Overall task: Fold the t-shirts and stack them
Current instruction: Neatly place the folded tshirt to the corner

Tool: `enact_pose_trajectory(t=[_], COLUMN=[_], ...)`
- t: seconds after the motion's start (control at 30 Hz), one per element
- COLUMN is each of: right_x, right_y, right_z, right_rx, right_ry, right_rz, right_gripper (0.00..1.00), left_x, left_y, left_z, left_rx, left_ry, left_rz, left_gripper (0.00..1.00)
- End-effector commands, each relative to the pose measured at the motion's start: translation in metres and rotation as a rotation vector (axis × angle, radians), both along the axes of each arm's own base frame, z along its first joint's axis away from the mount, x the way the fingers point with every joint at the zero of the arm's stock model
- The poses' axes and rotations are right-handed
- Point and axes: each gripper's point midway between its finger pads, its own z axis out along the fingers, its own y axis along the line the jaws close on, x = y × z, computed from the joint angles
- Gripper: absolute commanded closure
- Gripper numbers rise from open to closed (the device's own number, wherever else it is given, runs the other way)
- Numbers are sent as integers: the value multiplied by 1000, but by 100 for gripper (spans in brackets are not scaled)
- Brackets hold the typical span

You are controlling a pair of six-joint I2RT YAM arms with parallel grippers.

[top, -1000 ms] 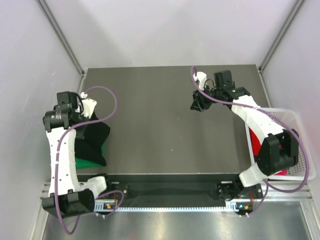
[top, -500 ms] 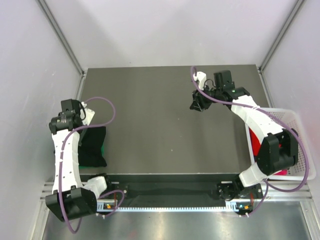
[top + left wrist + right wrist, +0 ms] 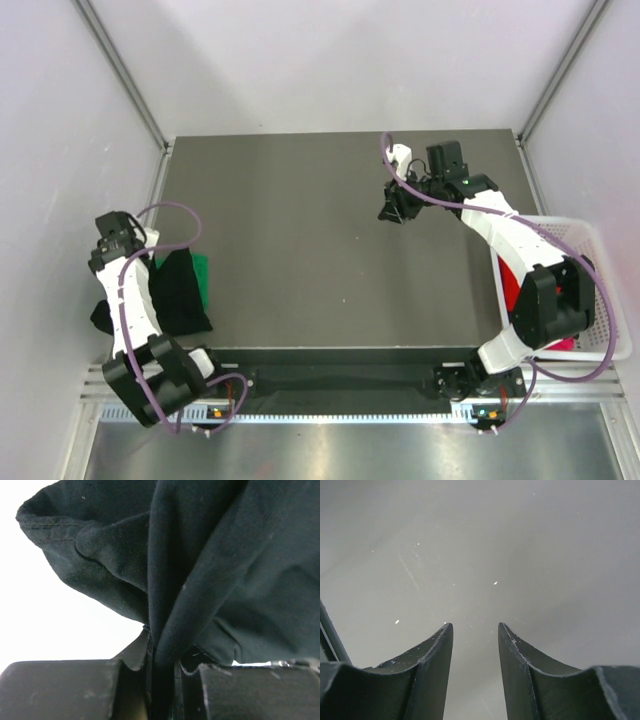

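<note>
The white mesh basket (image 3: 604,262) sits at one end of the bench (image 3: 300,240), partly over its edge, with a red t-shirt (image 3: 508,286) showing inside it behind the right arm and a bit of pink t-shirt (image 3: 568,345) at its near corner. At the end of the bench farthest from the basket lies the black t-shirt (image 3: 180,292), bunched into a rough oblong near the front edge. More black cloth hangs past the bench edge on the side away from the basket. A green t-shirt (image 3: 201,272) lies under the black one, a strip of it peeking out on the side facing the basket. The left arm's fingers (image 3: 135,692) are clamped on a fold of the black t-shirt, which is pinched in the narrow slot between them and spreads in loose pleats across the left wrist view. The right arm's fingers (image 3: 442,645) are apart with nothing between them, over bare bench surface, a little way from the basket's far corner toward the middle of the bench.
</note>
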Motion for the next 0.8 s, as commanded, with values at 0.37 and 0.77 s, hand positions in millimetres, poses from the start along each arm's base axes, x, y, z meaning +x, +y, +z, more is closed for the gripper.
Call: enact_pose_trajectory(t=[0.37,0.77], right_x=[7,6], right_y=[5,5], right_z=[0,-6], right_rx=[37,37], right_ry=[-17,-5], right_rz=[16,19], right_gripper=[58,58], left_x=[35,61], left_y=[50,53], left_z=[-11,12], left_rx=[77,33], left_ry=[-127,-232], left_rz=[74,95], left_gripper=[100,84])
